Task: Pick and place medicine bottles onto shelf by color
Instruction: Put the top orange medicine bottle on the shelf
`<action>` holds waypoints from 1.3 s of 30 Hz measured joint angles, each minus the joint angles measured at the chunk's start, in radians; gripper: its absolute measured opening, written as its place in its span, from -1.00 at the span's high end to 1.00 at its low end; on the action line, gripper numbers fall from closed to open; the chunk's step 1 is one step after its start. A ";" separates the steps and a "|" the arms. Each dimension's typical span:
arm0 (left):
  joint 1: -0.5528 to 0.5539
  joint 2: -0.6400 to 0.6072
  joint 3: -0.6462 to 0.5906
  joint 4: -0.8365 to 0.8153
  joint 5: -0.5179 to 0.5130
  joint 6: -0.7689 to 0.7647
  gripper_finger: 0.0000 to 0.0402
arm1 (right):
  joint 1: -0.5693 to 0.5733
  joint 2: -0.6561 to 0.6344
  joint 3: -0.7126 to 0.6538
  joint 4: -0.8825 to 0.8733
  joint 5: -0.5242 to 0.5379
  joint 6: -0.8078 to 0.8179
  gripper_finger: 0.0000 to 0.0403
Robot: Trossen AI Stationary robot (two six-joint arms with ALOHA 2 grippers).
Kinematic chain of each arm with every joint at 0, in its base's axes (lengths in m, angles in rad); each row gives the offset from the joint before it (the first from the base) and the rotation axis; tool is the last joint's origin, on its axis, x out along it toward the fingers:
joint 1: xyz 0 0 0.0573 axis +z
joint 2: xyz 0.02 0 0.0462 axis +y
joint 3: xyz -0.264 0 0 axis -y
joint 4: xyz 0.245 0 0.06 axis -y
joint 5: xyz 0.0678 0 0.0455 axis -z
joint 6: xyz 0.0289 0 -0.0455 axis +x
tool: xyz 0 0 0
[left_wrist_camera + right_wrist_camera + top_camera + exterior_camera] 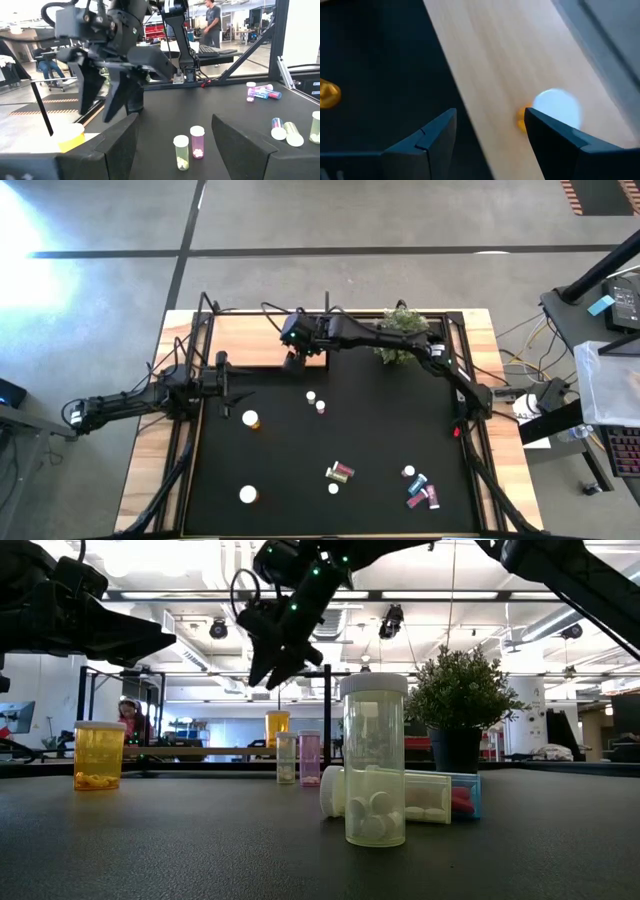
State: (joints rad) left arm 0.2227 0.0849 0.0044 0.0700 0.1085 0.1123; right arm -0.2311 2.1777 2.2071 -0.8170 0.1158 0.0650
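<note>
My right gripper (294,358) hangs open over the right part of the light-wood shelf (250,340) at the table's far side, its fingers slanting down. Just below it an orange, white-capped bottle (552,107) stands upright on the shelf board, beside one finger and clear of both, also seen in the low view (277,728). My left gripper (173,120) waits open and level at the mat's left edge. On the black mat stand an orange bottle (250,419), a yellowish bottle (181,151) and a pink bottle (197,141). Others lie at the near right (420,486).
A green potted plant (400,335) stands on the mat, right of the shelf, under my right arm. Thin black posts (205,310) rise at the shelf's edges. More bottles lie near the mat's middle (340,472) and one white-capped bottle stands at the near left (247,494).
</note>
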 joint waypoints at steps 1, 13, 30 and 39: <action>0.000 0.000 0.000 0.000 0.000 0.000 -0.17 | 0.001 0.000 0.008 -0.007 0.003 -0.028 -0.11; 0.000 0.000 0.000 0.000 0.000 0.000 -0.17 | 0.043 -0.001 0.020 -0.094 -0.068 -0.367 -0.11; 0.000 0.000 0.000 0.000 0.000 0.000 -0.17 | 0.029 0.039 0.000 -0.048 -0.062 -0.524 -0.11; 0.000 0.000 0.000 0.000 0.000 0.000 -0.17 | 0.024 0.115 0.008 -0.036 0.043 -0.502 -0.11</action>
State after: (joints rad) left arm 0.2228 0.0846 0.0041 0.0700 0.1085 0.1123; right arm -0.2068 2.2923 2.2150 -0.8525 0.1587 -0.4372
